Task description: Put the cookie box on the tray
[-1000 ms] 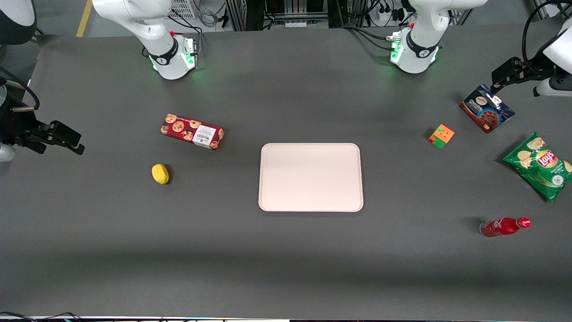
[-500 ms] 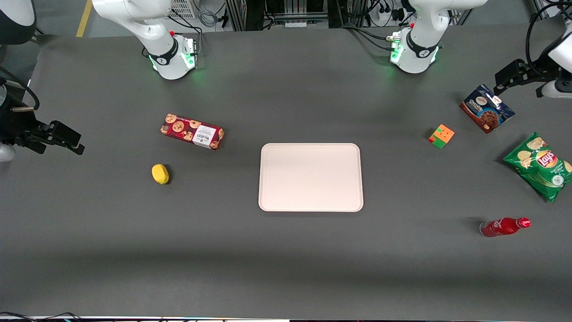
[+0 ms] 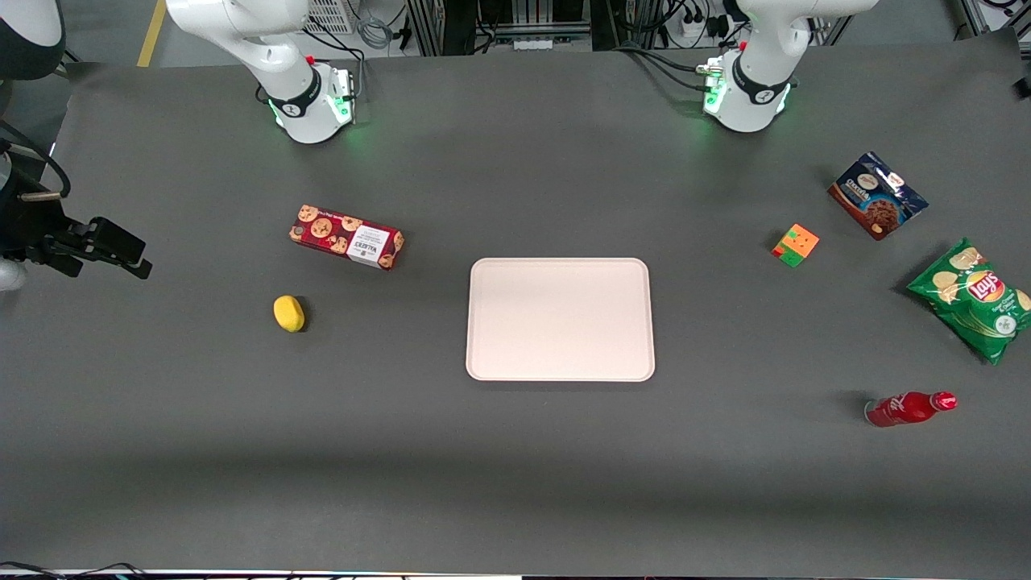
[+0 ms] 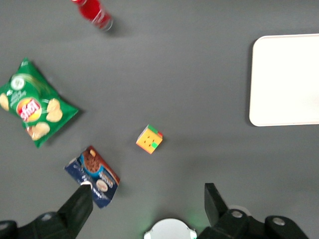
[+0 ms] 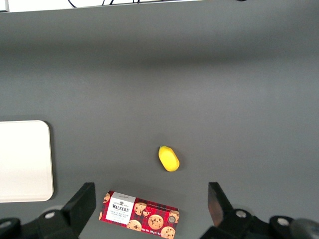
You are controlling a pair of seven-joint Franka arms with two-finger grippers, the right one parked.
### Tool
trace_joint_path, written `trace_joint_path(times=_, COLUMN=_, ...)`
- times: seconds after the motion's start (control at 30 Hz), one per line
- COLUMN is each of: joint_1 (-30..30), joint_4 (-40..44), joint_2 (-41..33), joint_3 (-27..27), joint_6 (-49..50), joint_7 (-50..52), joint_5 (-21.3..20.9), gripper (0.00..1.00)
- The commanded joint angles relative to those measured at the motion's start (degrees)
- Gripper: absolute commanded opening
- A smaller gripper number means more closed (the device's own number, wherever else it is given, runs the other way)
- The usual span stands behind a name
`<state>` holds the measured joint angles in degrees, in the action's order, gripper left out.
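The cookie box, dark navy with a brown cookie picture, lies flat on the table toward the working arm's end. It also shows in the left wrist view. The pale pinkish-white tray lies mid-table with nothing on it and shows in the left wrist view too. The left gripper is out of the front view. In its wrist view it hangs high above the table, open wide and holding nothing. One finger overlaps a corner of the cookie box in that view.
A colourful cube sits between the cookie box and the tray. A green chips bag and a red bottle lie nearer the front camera. A red cookie box and a lemon lie toward the parked arm's end.
The left gripper, seen above the cookie box before, has moved off the edge of the front view. The objects on the table have not moved.
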<state>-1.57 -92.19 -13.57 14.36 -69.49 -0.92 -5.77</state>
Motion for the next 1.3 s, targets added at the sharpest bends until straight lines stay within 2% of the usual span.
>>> trace_joint_path(times=0.0, joint_1=-0.54, joint_4=-1.31, joint_2=0.3, joint_3=2.69, joint_6=1.3, joint_7=3.11, joint_5=-6.61, gripper=1.0)
trace_joint_path(times=0.1, joint_1=-0.45, joint_4=-6.67, joint_2=0.13, joint_3=5.93, joint_6=-4.22, joint_7=3.11, joint_5=-7.32, gripper=1.0)
trace_joint_path(times=0.27, joint_1=-0.19, joint_4=-20.72, joint_2=-2.77, joint_3=10.42, joint_6=-17.49, joint_7=3.81, joint_5=-7.32, gripper=1.0)
trace_joint_path(times=0.47, joint_1=0.96, joint_4=-33.3, joint_2=-3.83, joint_3=11.13, joint_6=-27.35, joint_7=10.06, joint_5=-7.5, gripper=1.0)
trace_joint_path(times=0.73, joint_1=1.4, joint_4=-45.17, joint_2=-3.56, joint_3=12.01, joint_6=-39.38, joint_7=12.69, joint_5=-7.76, gripper=1.0)
trace_joint_path(times=0.9, joint_1=1.66, joint_4=-50.63, joint_2=-3.56, joint_3=14.81, joint_6=-46.25, joint_7=13.4, joint_5=-11.89, gripper=1.0)
trace_joint_path(times=1.27, joint_1=2.54, joint_4=-62.14, joint_2=-2.95, joint_3=20.18, joint_6=-63.12, joint_7=13.4, joint_5=-15.05, gripper=1.0)
